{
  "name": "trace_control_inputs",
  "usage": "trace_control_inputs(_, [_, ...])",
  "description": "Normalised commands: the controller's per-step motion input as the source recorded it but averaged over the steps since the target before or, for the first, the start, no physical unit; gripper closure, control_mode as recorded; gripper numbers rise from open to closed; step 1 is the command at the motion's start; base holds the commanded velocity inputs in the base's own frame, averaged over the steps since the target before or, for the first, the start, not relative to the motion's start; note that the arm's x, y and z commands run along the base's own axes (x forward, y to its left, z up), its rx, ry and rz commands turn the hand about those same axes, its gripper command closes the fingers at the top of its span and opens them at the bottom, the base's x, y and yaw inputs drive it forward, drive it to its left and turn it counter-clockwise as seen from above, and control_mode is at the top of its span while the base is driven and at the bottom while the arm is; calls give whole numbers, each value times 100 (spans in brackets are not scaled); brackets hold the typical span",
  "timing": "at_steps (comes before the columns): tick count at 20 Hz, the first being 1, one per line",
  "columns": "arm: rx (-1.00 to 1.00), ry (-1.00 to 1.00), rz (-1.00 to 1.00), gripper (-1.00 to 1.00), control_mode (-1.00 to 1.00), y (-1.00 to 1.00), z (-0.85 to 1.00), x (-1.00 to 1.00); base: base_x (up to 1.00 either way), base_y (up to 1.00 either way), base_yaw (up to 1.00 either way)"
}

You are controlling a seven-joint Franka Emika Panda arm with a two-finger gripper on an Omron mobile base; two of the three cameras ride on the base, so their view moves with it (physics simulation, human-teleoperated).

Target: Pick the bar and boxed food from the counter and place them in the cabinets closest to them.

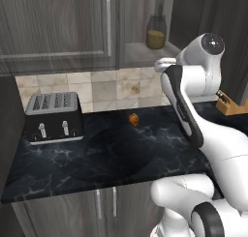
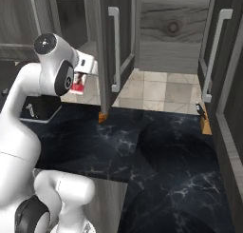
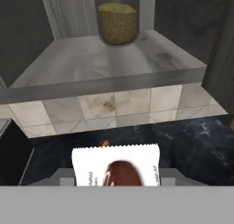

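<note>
Right, my gripper (image 2: 81,83) is raised above the counter (image 1: 111,158), level with the open cabinet (image 3: 114,63) shelf. The bar (image 3: 116,171) sits between my fingers, clamped; in the hand view its white end and dark red-brown patch stick up at the bottom edge. From the right base view a red and white bit of it (image 2: 79,84) shows just under my wrist. The shelf lies ahead of the bar, with a jar (image 3: 118,22) of yellow grains at the back. Below, an orange pastry lump (image 1: 133,118) lies on the counter right of the toaster (image 1: 52,116).
</note>
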Motion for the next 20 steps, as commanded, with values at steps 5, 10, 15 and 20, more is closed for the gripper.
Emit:
trace_control_inputs(5, [-3, -9, 9, 100, -100, 17, 39, 15, 0, 0, 0])
trace_control_inputs(10, [-1, -5, 5, 100, -100, 2, 14, 6, 0, 0, 0])
trace_control_inputs(15, [0, 0, 0, 100, -100, 5, 0, 22, 0, 0, 0])
trace_control_inputs(20, [0, 0, 0, 100, -100, 10, 0, 45, 0, 0, 0])
